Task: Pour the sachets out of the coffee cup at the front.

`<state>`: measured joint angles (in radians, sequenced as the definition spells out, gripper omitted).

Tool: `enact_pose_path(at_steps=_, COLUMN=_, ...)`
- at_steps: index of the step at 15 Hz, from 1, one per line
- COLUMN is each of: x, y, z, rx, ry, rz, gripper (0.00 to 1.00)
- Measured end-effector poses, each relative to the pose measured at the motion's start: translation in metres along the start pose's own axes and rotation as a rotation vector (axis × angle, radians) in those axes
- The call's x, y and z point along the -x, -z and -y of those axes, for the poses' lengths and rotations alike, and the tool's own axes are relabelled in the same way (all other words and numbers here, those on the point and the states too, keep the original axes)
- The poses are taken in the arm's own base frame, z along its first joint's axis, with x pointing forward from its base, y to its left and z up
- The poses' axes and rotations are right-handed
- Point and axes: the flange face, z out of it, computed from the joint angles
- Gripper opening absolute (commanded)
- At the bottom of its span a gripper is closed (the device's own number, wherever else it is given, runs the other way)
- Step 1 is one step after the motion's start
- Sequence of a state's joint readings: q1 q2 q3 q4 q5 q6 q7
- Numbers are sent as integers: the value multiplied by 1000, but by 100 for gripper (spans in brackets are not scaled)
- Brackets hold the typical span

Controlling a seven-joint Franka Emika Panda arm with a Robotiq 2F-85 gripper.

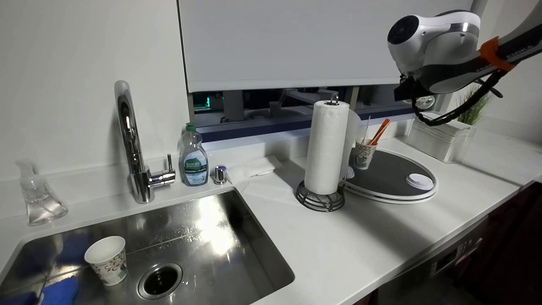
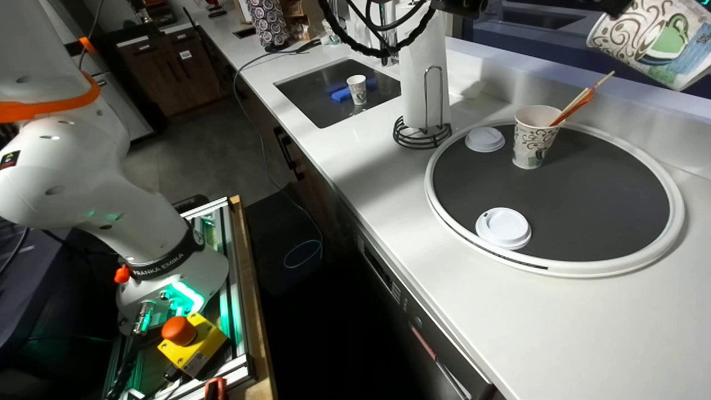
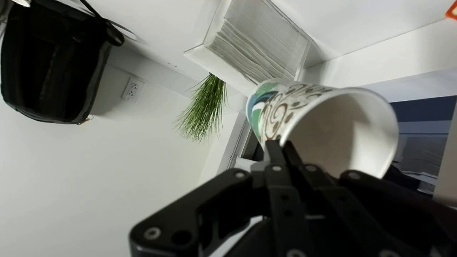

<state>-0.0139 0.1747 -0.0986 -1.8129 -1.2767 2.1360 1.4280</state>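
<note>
My gripper (image 3: 280, 142) is shut on the rim of a patterned paper cup (image 3: 285, 110), one finger inside and one outside. An exterior view also shows this cup (image 2: 655, 41), tilted in the air at the top right and partly cut off. Its mouth faces the wrist camera, and the inside that shows looks bare. Another paper cup (image 2: 530, 141) stands upright on the dark turntable with orange and pale sticks (image 2: 577, 105) in it. I see no sachets I can make out. A whitish-grey mug with a side handle is out of view.
The turntable's white rim (image 2: 679, 211) bounds white lids (image 2: 504, 226). A paper towel roll (image 1: 326, 148) stands between it and the steel sink (image 1: 258, 250), which holds a paper cup (image 1: 112, 264). A napkin box (image 1: 440, 137) and grass plant (image 3: 205, 107) are beyond the turntable.
</note>
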Motion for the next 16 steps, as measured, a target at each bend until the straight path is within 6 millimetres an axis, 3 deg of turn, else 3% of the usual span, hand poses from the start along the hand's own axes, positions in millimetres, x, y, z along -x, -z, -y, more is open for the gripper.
enact_pose_path(at_steps=7, x=11, y=27, z=47, rx=-60, ry=113, rz=-19, gripper=1)
enact_pose_path(at_steps=16, x=31, y=43, z=74, rx=214, ry=356, rz=-126, gripper=1)
